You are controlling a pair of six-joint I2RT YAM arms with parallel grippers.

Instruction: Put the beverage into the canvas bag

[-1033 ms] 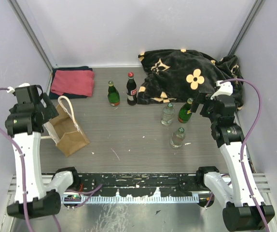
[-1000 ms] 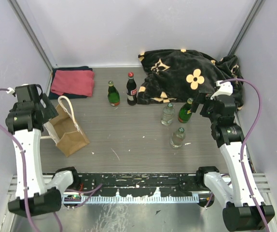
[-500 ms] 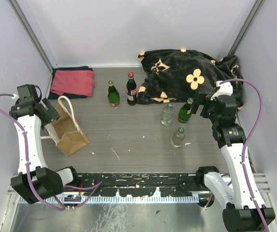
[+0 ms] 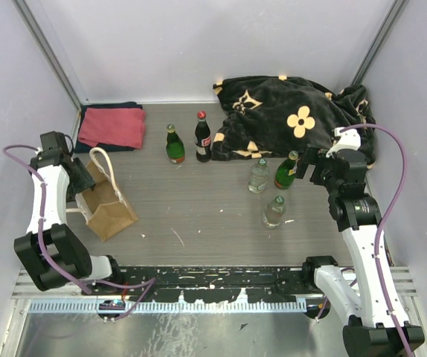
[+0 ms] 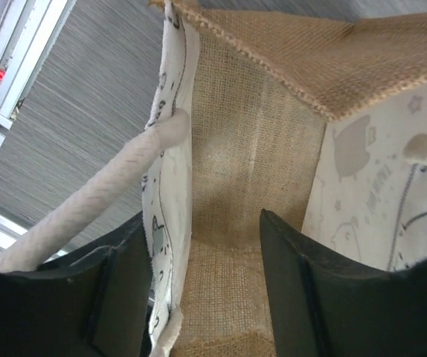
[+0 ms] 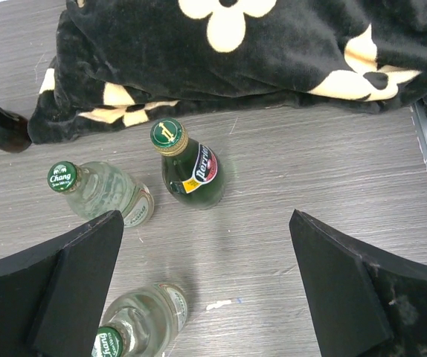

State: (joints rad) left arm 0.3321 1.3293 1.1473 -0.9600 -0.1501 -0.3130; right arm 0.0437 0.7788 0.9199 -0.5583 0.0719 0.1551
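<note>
Top external view: the canvas bag (image 4: 108, 204) stands near the left edge of the grey surface (image 4: 198, 216), its mouth open and one cream handle (image 4: 100, 160) looped above it. The left claw (image 4: 82, 178) is at the bag's left rim. In the left wrist view that claw (image 5: 202, 219) is partly open and grips nothing. One dark finger sits outside the bag's pale side wall (image 5: 165, 223) and the other sits inside over the burlap lining, so the wall lies between them.

The green beverage bottle (image 4: 286, 172) stands upright toward the right edge, just in front of the black flowered blanket (image 4: 295, 111) heaped in the far right corner. The right claw (image 4: 307, 165) is just beside the bottle, on its right. Seen from the right wrist, this claw (image 6: 206, 223) is spread wide and empty above the bottle (image 6: 191, 171).

Two clear bottles (image 4: 258, 177) (image 4: 274, 211) stand near the green one. A second green bottle (image 4: 174, 145) and a dark red-capped bottle (image 4: 202, 138) stand side by side toward the far edge. A folded red towel (image 4: 111, 126) lies in the far left corner.
</note>
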